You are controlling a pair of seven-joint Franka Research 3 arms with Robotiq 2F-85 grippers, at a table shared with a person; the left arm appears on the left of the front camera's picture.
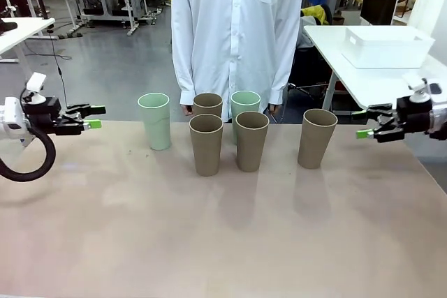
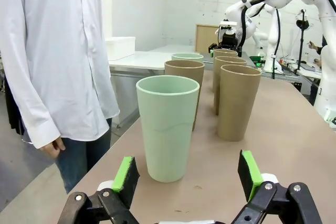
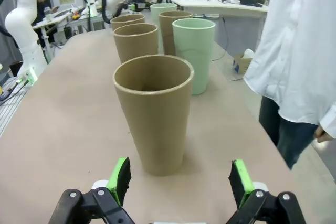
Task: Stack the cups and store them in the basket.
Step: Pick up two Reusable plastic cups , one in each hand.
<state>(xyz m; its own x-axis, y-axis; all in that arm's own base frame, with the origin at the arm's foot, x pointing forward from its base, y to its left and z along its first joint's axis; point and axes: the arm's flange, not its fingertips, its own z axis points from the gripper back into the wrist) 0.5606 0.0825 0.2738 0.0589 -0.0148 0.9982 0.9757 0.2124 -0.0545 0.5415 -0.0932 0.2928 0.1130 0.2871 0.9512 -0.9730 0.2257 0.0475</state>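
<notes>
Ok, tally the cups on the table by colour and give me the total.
Tan-brown cups: 4
Mint green cups: 2
Total: 6 cups, all standing upright on the table.
</notes>
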